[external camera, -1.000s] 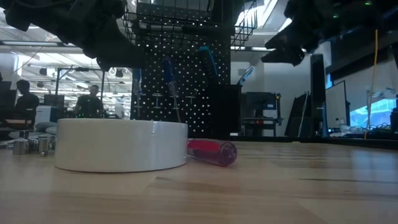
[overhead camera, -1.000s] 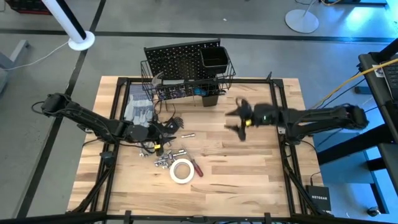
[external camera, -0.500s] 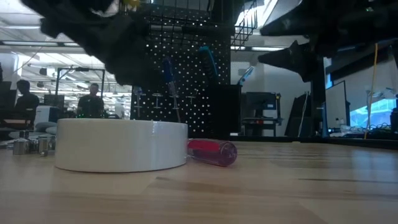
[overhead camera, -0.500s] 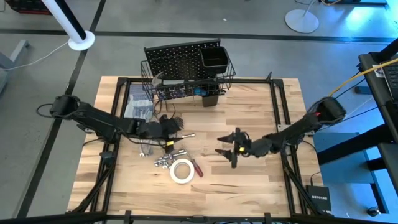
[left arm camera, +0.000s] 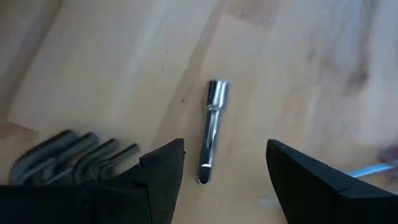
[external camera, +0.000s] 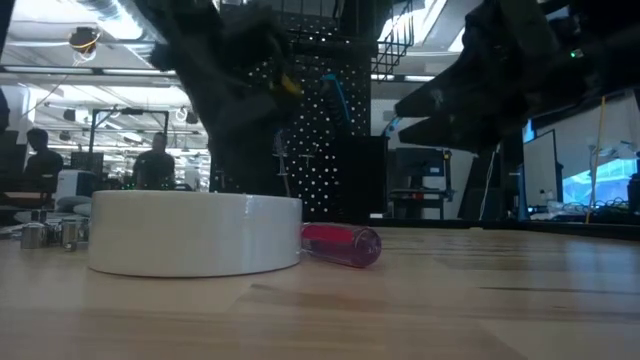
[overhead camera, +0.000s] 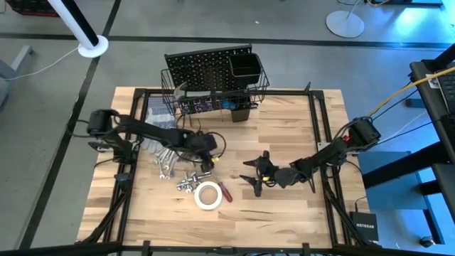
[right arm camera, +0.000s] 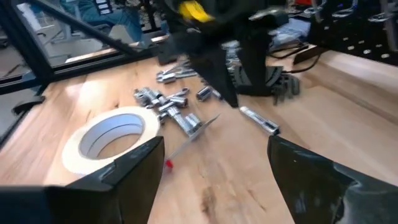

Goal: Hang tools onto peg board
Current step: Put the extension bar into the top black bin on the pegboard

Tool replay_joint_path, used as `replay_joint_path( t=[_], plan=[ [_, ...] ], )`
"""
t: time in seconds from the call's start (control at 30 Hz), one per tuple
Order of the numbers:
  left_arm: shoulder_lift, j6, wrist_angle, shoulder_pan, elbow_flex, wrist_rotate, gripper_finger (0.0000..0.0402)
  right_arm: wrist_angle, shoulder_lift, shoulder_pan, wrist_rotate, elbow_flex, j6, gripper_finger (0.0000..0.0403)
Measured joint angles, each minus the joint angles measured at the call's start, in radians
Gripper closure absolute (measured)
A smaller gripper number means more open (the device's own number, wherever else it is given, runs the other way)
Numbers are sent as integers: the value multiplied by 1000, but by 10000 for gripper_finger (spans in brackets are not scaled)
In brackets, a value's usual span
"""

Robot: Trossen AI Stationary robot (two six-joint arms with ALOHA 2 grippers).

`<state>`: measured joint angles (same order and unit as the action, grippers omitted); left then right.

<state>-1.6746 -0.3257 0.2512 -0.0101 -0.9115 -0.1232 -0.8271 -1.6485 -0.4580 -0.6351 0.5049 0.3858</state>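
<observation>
The black peg board [overhead camera: 206,65] stands at the table's far edge with a wire basket [overhead camera: 250,71] on it. Tools lie loose at centre left: a white tape roll [overhead camera: 207,195], a red-handled screwdriver [overhead camera: 225,193], silver sockets [overhead camera: 188,182] and wrenches [overhead camera: 165,160]. My left gripper [overhead camera: 207,151] hangs open, tipped down, over a silver extension bar [left arm camera: 211,130] that lies flat on the wood between its fingers [left arm camera: 163,171], untouched. Dark hex keys [left arm camera: 74,152] lie beside it. My right gripper [overhead camera: 253,176] stands open and nearly level, right of the tape roll [right arm camera: 112,138] and facing it.
Grey gloves [overhead camera: 158,128] lie at the far left beside the board. Black frame rails [overhead camera: 321,135] run along the table's left and right sides. Bare wood spreads across the near right part [overhead camera: 284,213]. People stand in the room beyond the table [external camera: 152,165].
My left gripper has reached toward the table's right edge and tipped downward over the loose tools. My right gripper has come down and swung toward the near edge and left, ending close to the tape roll and screwdriver. The tools have stayed in place.
</observation>
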Motion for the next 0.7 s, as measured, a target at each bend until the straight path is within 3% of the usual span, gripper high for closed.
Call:
replay_joint_path(
  t=[0.23, 0.33, 0.7],
  plan=[
    [-101, 54, -13, -33, -4, 2, 186, 1, 0, 0, 18, 0, 2, 112],
    [-123, 78, -20, -35, -6, -4, 205, 3, 0, 0, 18, 0, 3, 112],
    [-138, 156, -91, -1, -1, -44, 376, 61, -7, 0, -27, 0, 41, 112]
  ],
)
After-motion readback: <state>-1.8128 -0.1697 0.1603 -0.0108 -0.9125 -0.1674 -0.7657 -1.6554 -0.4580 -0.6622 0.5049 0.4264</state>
